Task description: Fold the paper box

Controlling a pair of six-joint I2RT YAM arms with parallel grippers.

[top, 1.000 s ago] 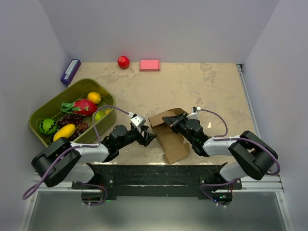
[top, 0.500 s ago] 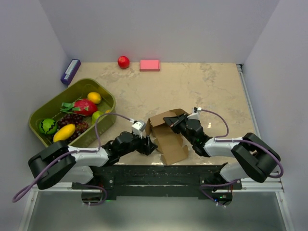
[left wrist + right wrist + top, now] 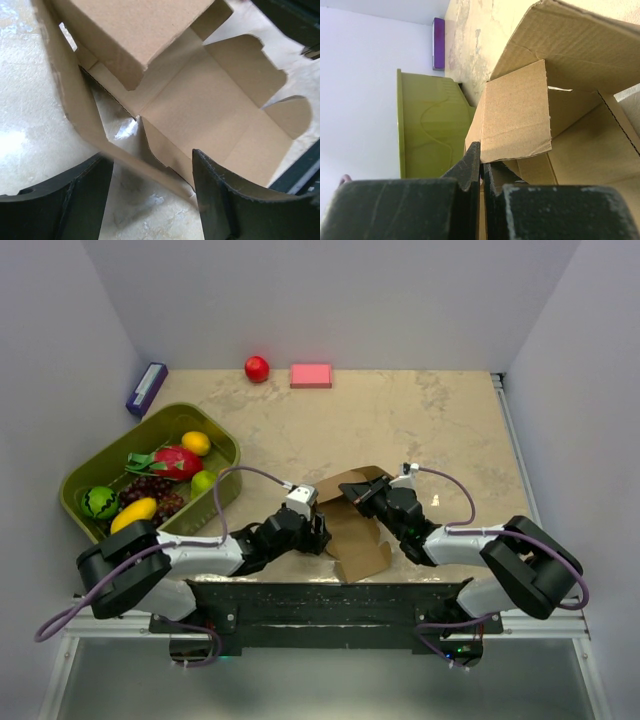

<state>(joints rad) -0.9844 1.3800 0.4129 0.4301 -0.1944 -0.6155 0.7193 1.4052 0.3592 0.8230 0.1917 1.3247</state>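
Note:
The paper box (image 3: 357, 533) is brown cardboard, partly folded, lying near the table's front edge with flaps raised at its far end. My left gripper (image 3: 318, 531) is open at the box's left side. In the left wrist view a side flap of the box (image 3: 200, 100) runs between my spread fingers, with my left gripper (image 3: 149, 167) low over the table. My right gripper (image 3: 358, 496) is shut on a raised flap at the box's far right. In the right wrist view my right gripper (image 3: 481, 156) pinches the flap's lower corner of the box (image 3: 517, 115).
A green basket (image 3: 232, 452) with several fruits stands at the left; it also shows in the right wrist view (image 3: 430, 130). A red apple (image 3: 257, 368) and a pink block (image 3: 311, 375) lie at the back edge. A purple box (image 3: 146, 388) lies at the back left.
My left gripper has moved right, up to the box's left flap, and now straddles it. The box's near part has shifted slightly. My right gripper has kept its hold.

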